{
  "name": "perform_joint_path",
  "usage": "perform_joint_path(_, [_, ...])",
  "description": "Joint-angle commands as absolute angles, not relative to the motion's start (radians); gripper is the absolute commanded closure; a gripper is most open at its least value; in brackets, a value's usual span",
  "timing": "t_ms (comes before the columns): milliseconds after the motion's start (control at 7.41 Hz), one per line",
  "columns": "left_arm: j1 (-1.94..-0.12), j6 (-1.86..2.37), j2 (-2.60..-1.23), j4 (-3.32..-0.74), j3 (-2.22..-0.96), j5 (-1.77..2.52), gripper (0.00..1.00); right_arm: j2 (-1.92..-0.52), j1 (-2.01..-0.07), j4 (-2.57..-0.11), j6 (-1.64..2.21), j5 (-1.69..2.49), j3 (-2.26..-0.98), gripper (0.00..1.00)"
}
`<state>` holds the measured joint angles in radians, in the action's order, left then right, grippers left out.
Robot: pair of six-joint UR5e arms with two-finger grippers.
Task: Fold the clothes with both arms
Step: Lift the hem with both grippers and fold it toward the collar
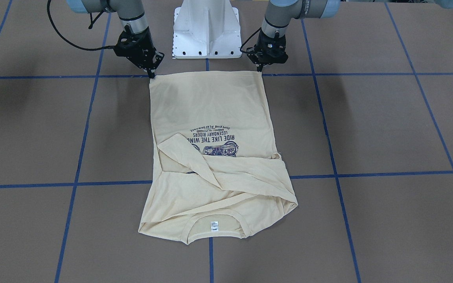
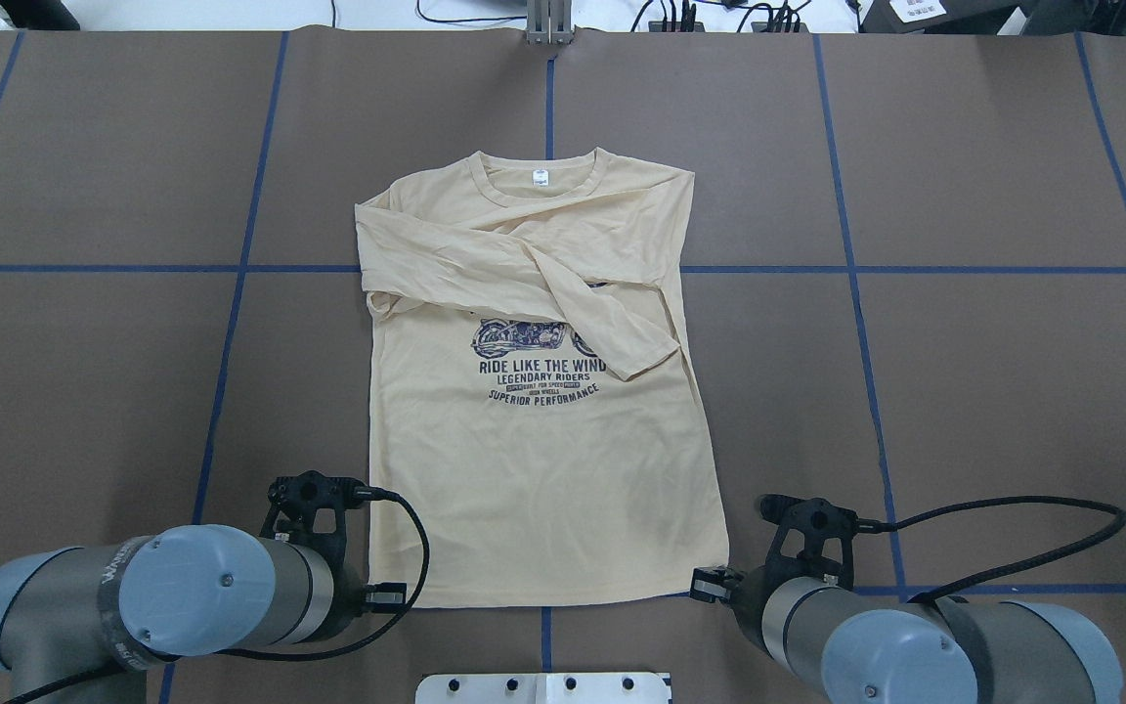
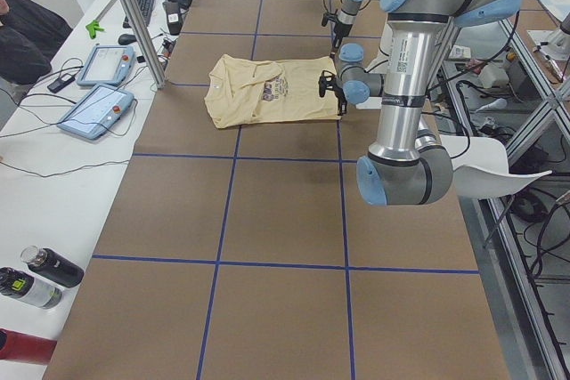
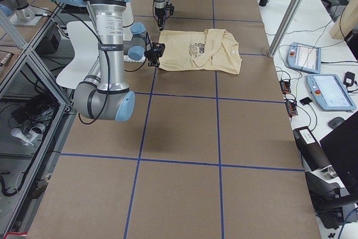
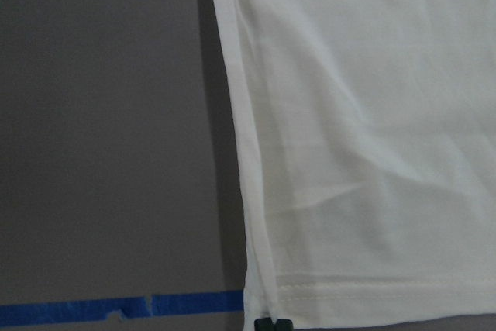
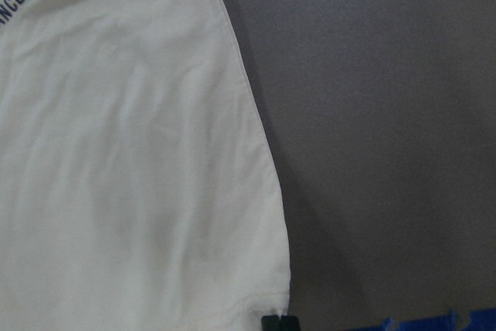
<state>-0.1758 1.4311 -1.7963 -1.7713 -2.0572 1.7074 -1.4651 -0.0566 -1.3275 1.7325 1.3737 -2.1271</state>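
Well, front camera: the shirt (image 1: 210, 102) lies flat mid-surface (image 1: 368, 125), collar (image 1: 212, 236) at 6 o'clock. The left claw (image 1: 258, 70) and right claw (image 1: 151, 76) pinch the corners of its hem (image 1: 207, 72) at 12. Overhead, the sleeves (image 2: 524, 279) lie crossed over the chest. Wrist cameras show closed fingertips (image 5: 263, 324) on that hem. The hem-to-collar fold is starting, I judge; next, lift both corners evenly toward the collar.

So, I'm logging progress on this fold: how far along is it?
Done: the pale cream-yellow long-sleeved cotton T-shirt lies flat, print up, with both sleeves crossed over its chest. In hand: the left pincer and right pincer are each shut on a hem corner, on the side nearest the robot. Left: the hem has not yet been carried toward the collar, so the body fold remains.
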Motion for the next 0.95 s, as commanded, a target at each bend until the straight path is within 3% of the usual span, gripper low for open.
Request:
perform_joint_path(0, [-0.178, 1.433, -1.781, -1.769, -2.193, 1.811, 1.0, -1.494, -0.061, -1.388, 1.733, 1.467, -2.309, 1.0])
perform_joint_path(270, [-0.178, 1.436, -1.753, -1.653, -2.436, 1.932, 1.0, -1.5, -0.063, -1.62, 1.743, 1.647, -2.608, 1.0])
perform_joint_path(405, [-0.178, 1.436, -1.765, -1.525, -2.57, 2.013, 1.0, -1.49, -0.121, -1.697, 1.743, 1.742, -2.699, 1.0])
perform_joint_path(540, [-0.182, 1.434, -1.781, -1.478, -2.572, 2.017, 1.0, -1.47, -0.179, -1.701, 1.741, 1.782, -2.677, 1.0])
perform_joint_path(810, [-0.306, 1.379, -1.859, -1.483, -2.377, 1.982, 1.0, -1.319, -0.292, -1.7, 1.727, 1.769, -2.459, 1.0])
